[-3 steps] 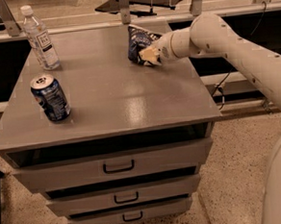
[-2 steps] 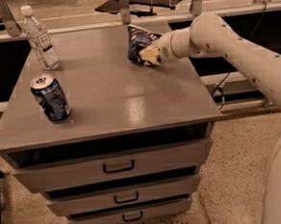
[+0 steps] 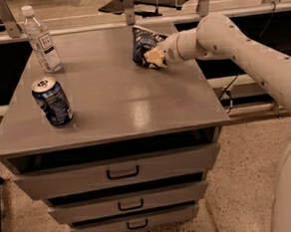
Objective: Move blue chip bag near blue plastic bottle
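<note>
The blue chip bag (image 3: 143, 44) is a small crinkly dark blue bag with white lettering at the back right of the grey cabinet top (image 3: 115, 110). My gripper (image 3: 154, 57) comes in from the right on the white arm and is partly open at the bag's right side. The blue plastic bottle (image 3: 41, 39), clear with a white cap and white label, stands upright at the back left corner, far to the left of the bag.
A blue-and-white soda can (image 3: 52, 101) stands upright on the left of the top, in front of the bottle. The cabinet has several drawers (image 3: 123, 172) below. A dark shelf and metal posts (image 3: 128, 7) run behind the back edge.
</note>
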### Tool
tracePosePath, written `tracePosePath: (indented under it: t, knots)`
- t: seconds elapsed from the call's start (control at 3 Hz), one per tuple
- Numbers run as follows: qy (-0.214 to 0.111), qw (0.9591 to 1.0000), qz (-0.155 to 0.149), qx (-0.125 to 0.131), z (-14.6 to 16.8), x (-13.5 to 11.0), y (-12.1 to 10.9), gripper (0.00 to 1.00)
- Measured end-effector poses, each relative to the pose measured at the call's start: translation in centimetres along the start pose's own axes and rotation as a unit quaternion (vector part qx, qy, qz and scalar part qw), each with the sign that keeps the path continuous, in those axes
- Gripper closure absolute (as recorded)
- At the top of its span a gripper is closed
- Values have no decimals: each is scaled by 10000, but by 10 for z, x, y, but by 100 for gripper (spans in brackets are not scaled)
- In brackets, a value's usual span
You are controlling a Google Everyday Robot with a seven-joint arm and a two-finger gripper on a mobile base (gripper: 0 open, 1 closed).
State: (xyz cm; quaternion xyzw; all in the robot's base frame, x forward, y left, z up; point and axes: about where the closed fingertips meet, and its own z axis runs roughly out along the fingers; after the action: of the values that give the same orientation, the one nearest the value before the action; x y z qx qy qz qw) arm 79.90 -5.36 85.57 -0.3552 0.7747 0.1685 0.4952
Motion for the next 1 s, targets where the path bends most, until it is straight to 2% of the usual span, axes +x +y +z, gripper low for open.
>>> tracePosePath:
  t: [0.33, 0.67, 1.0]
  knots:
    - [0, 10000, -1, 0, 0, 0, 0, 38]
    - [-34, 9997, -227, -47, -3, -10, -2, 15]
    - [-87, 9989, -448, -77, -7, -22, -5, 0]
